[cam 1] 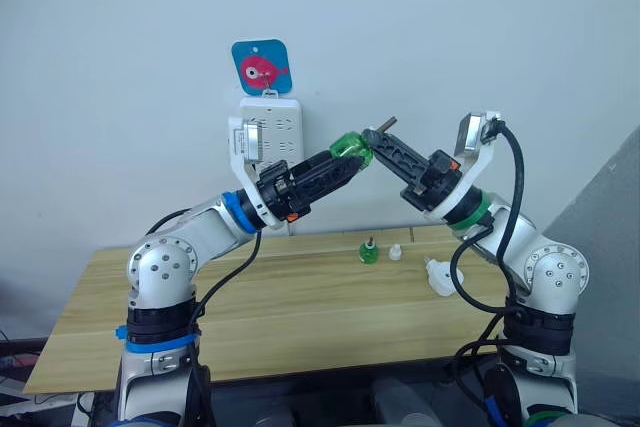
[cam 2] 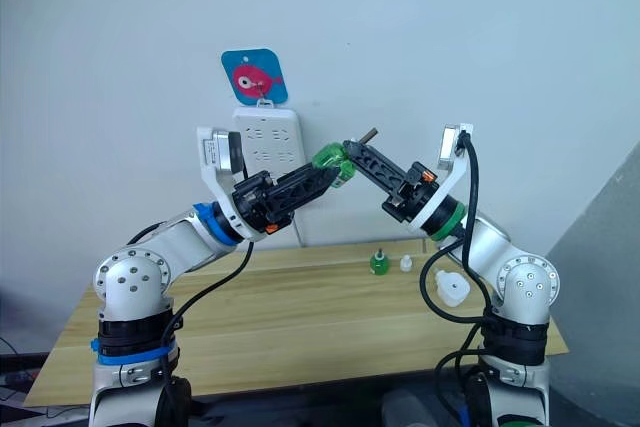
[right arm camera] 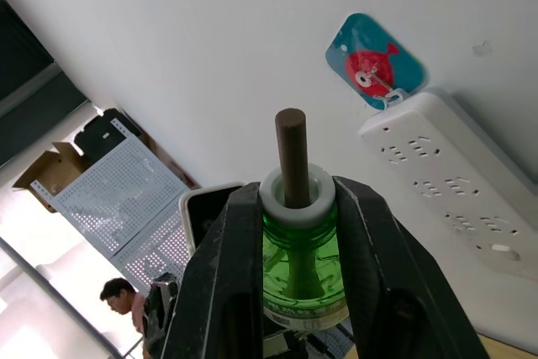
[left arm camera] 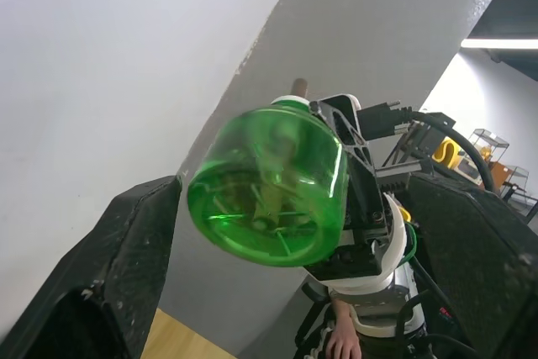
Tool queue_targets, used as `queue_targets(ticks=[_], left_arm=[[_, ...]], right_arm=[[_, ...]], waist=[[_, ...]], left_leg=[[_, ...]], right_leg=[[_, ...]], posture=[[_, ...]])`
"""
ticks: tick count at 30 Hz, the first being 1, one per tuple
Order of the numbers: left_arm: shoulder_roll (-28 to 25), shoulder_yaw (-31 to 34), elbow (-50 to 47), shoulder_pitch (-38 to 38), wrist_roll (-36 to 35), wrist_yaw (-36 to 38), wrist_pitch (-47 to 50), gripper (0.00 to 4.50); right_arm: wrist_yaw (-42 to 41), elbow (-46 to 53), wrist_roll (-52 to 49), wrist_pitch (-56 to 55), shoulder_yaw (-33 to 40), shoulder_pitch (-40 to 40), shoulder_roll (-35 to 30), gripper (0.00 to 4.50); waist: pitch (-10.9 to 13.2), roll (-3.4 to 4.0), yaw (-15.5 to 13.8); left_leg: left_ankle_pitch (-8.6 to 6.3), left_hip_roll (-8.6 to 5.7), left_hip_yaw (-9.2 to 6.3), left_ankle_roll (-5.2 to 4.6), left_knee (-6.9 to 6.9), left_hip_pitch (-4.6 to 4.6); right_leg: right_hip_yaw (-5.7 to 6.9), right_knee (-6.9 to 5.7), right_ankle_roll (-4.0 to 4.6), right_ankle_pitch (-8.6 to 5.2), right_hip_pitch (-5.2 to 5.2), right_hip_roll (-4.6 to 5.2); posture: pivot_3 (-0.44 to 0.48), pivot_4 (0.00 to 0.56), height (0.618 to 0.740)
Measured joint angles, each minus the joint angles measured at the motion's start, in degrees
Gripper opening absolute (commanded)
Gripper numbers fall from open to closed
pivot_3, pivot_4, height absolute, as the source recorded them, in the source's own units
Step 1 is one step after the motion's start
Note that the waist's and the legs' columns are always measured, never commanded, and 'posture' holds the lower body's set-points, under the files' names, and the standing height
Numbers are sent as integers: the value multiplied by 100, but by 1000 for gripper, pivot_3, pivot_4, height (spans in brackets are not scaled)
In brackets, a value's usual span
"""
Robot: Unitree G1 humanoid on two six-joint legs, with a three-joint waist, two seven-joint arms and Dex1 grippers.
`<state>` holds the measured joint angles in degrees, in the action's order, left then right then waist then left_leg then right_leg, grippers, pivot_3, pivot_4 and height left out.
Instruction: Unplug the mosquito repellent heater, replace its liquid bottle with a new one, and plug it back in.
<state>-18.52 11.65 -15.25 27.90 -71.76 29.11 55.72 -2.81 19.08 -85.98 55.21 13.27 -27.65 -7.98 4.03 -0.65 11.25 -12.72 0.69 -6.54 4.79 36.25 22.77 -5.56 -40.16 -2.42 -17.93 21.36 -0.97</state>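
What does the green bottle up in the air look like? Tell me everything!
The green bottle is small, round and see-through, like shiny plastic. It has a white collar at its neck, with a dark brown stick poking out of it. A label runs around its lower part. It is held up in the air to the right of the white power strip, above the wooden table. The right claw squeezes its neck between two black fingers. The left claw reaches toward its bottom, fingers spread either side.

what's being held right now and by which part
The right pincer grips the green liquid bottle by its neck, below the white collar. The left pincer is open around its base.
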Motion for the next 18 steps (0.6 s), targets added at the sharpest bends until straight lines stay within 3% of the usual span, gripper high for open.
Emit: queue_targets(ticks=[8,14,15,18], left_arm=[[21,1,20,25,-147,-152,-6,4500],[16,6,158,36,-235,-208,-7,2606],[16,0,160,37,-250,-197,-7,2396],[-3,0,160,67,-249,-180,-7,2362]], right_arm=[[48,-2,-182,-201,-198,80,-128,812],[45,-3,-291,-316,-339,142,-237,812],[46,-4,-307,-336,-347,144,-243,812],[45,-4,-345,-397,-383,144,-267,812]], waist=[[-1,0,-4],[-1,0,-7],[-1,0,-8],[-1,0,-9]], left_leg=[[0,0,0,0,-1,1],[0,0,2,0,-1,0],[0,0,1,0,-1,2],[0,0,2,0,-2,2]], right_leg=[[0,2,-21,-13,0,0],[-2,2,-23,-13,1,-1],[-2,3,-23,-13,1,-1],[-2,5,-22,-13,0,-1]], posture=[[-159,0,733],[-157,0,733],[-157,0,733],[-157,0,733]])
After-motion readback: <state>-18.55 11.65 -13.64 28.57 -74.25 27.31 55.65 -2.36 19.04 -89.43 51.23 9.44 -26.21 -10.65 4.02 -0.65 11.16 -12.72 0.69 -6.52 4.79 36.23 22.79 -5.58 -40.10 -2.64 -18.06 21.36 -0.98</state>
